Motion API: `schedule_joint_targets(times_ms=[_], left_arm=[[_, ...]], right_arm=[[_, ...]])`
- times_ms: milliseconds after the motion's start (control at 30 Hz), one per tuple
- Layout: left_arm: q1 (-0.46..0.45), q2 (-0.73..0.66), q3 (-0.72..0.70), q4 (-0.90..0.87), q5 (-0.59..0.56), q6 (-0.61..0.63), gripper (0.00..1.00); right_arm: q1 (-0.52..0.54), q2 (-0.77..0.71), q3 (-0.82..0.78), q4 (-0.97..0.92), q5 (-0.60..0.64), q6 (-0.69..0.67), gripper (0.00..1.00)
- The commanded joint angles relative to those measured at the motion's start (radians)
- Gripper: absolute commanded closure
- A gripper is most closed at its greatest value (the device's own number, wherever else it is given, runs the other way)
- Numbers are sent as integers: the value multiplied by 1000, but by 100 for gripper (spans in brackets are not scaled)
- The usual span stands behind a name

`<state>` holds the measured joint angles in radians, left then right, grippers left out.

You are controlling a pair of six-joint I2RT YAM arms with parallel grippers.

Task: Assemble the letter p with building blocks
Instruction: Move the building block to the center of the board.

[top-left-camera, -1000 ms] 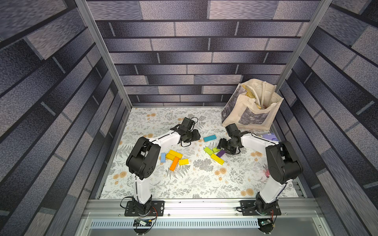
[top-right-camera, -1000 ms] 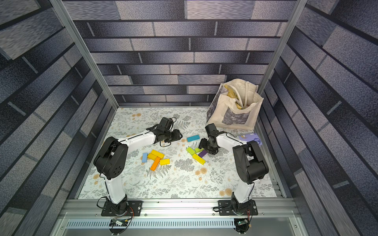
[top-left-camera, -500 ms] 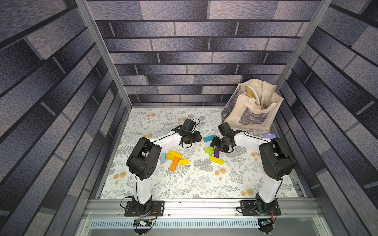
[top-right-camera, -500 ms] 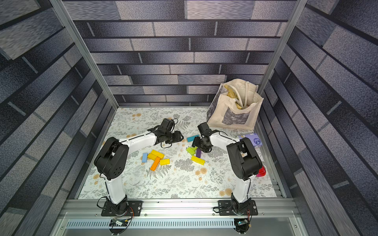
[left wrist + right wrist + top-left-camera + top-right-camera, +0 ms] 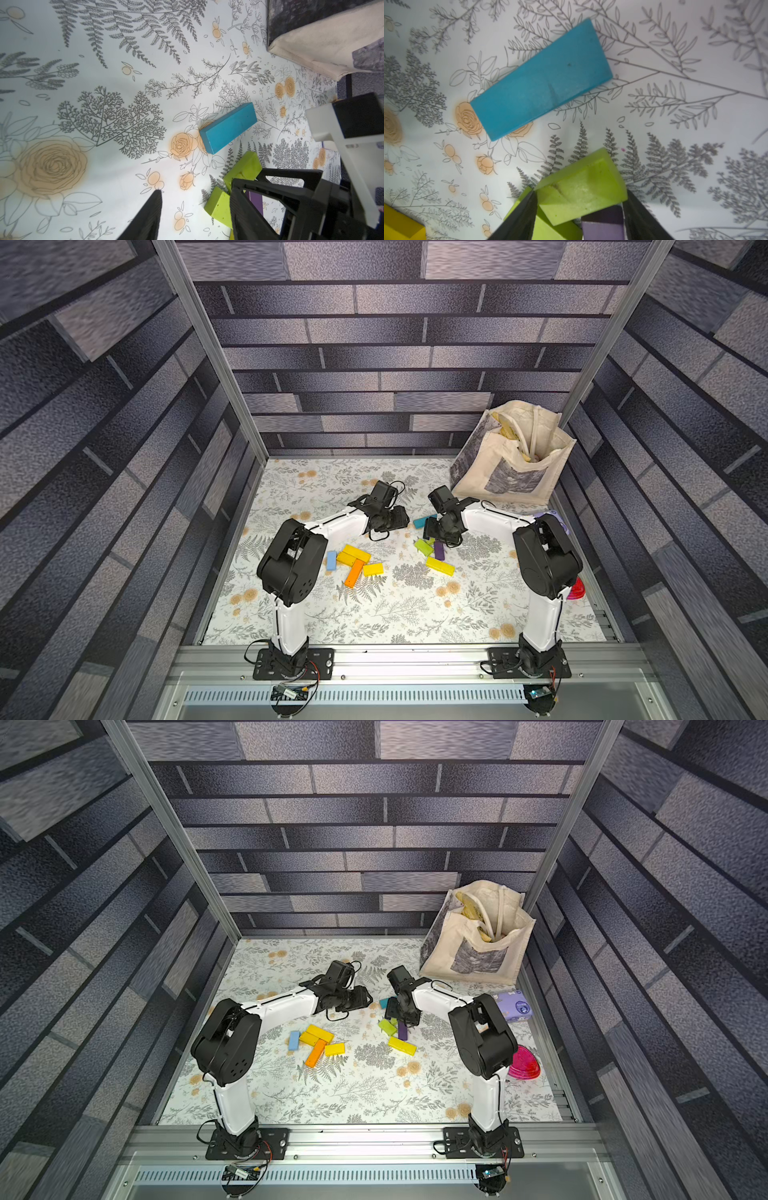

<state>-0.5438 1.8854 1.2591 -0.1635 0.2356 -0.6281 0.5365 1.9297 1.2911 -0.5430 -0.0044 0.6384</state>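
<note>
Lime green is what sits between my right fingers. In the right wrist view the right gripper [image 5: 579, 192] straddles a lime green block [image 5: 581, 182], with one finger at each end of it, but I cannot tell whether they actually pinch it. That block lies tilted on top of a second lime block [image 5: 550, 228] and a purple block [image 5: 602, 226]. It is near the teal block [image 5: 539, 81] without touching it.

The teal block lies flat and alone on the flowered counter [image 5: 395, 614]. My left gripper [image 5: 401, 517] is just beside the teal block on its left side, jaws apart with nothing between them.

Nearer the arm bases than the teal block, a long yellow block [image 5: 439, 566] lies by itself. Well apart from the teal block, on the left arm's side, yellow blocks [image 5: 353, 555], an orange block [image 5: 354, 573] and a light blue block [image 5: 331, 560] lie bunched together.
</note>
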Motion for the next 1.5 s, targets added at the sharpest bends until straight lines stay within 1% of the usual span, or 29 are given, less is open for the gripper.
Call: schedule_joint_targets(times_ms=[0,133,367,500,667,900,1033,1167,1267,1333,1400,1467], left_arm=[[10,-19,-6,-13,13,36,44],[12,-16,-6,-16,14,41,45],[13,-12,-8,-19,19,47,45],[13,-20,-13,-25,17,56,45],[9,-31,-26,-26,5,62,44],[-8,-19,-7,-31,-1,64,44],[-22,-12,7,-36,0,66,44],[-40,-7,13,-38,-1,58,44],[-44,4,14,-32,7,39,45],[-45,15,13,-14,26,18,47],[-45,28,16,-3,39,-2,50],[-48,42,24,1,39,-19,55]], right_arm=[[4,34,21,-36,19,36,35],[15,51,26,-43,24,46,35],[28,75,34,-82,93,16,35],[29,80,25,-93,101,9,37],[25,41,-17,-100,116,-7,37],[0,-31,-65,-124,137,-22,37],[-33,-56,-86,-118,126,-34,38],[-42,-94,-86,-92,111,-62,38],[-43,-118,-62,-96,103,-90,40],[-46,-127,-45,-101,108,-104,42],[-58,-123,-26,-98,106,-119,47],[-79,-111,-3,-93,99,-140,54]])
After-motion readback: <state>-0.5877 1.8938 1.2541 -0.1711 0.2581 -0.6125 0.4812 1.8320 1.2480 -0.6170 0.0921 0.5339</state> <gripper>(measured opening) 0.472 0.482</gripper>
